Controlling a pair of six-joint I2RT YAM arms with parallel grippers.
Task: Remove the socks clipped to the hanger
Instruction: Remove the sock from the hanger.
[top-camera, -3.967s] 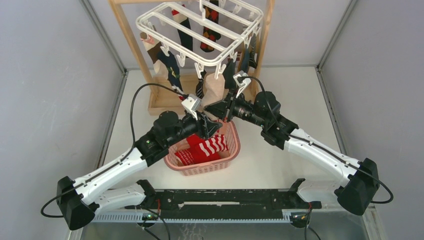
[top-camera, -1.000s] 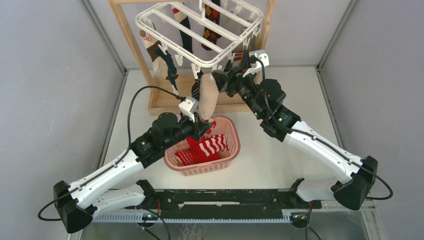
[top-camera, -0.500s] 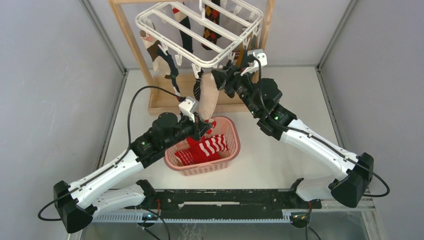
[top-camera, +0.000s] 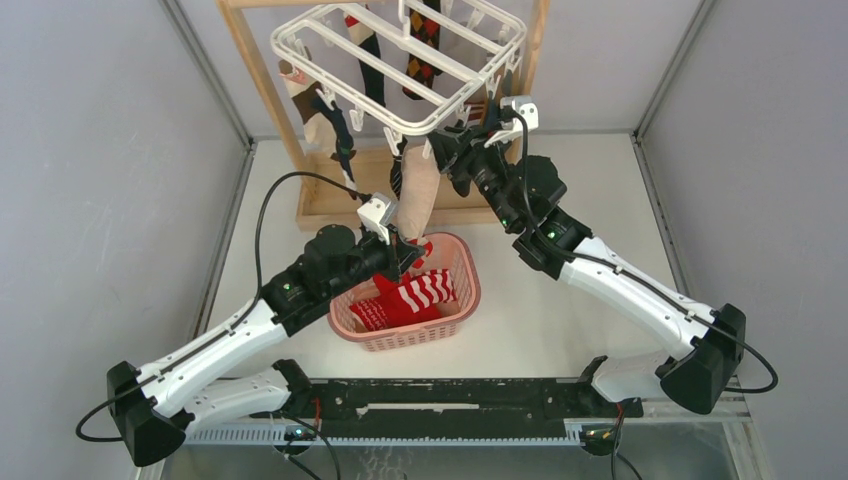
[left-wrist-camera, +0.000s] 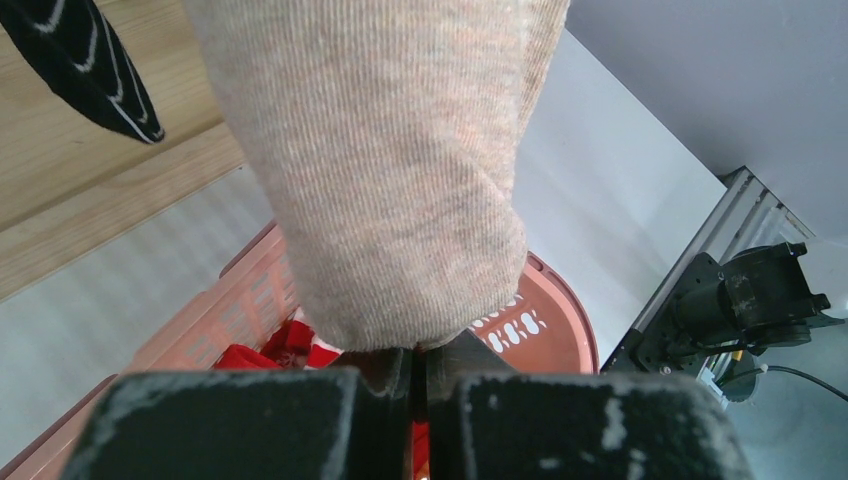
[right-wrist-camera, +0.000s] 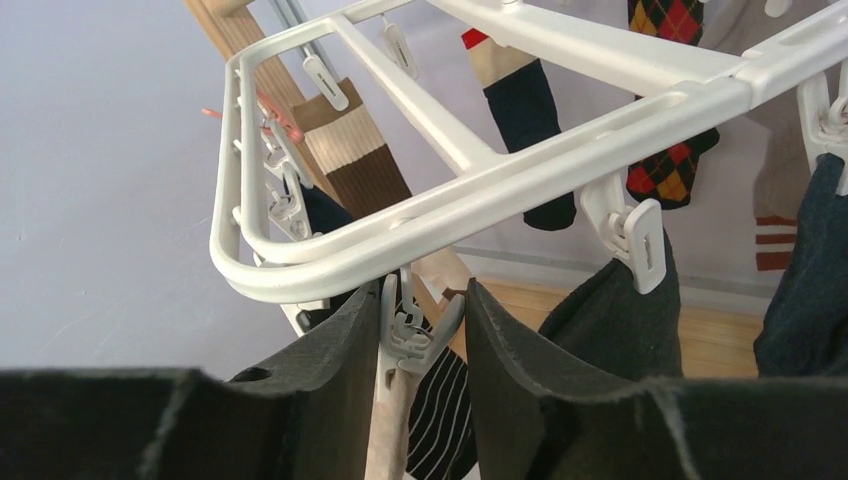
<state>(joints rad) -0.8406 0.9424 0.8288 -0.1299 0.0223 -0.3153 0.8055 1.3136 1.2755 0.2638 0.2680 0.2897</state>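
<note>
The white hanger (top-camera: 300, 45) hangs from a wooden stand, with several socks clipped to it. A beige sock (top-camera: 420, 195) dangles from a clip on its near rail. My left gripper (top-camera: 405, 250) is shut on that sock's toe (left-wrist-camera: 380, 170), just above the pink basket. My right gripper (top-camera: 442, 150) is up at the rail, its two fingers pressed against either handle of the white clip (right-wrist-camera: 410, 335) that holds the beige sock's cuff (right-wrist-camera: 390, 440). A black striped sock (right-wrist-camera: 440, 410) hangs right behind that clip.
The pink basket (top-camera: 465, 290) below holds red patterned and red-white striped socks (top-camera: 410, 300). The wooden stand (top-camera: 260, 90) rises at the back. Argyle (right-wrist-camera: 670, 20), navy and brown-banded socks hang from other clips; a dark sock (right-wrist-camera: 620, 310) hangs just right of my right fingers.
The right gripper's fingers are closing onto the clip, and that arm has moved up to the rail. The left arm has barely moved, but its gripper has shut on the beige sock.
</note>
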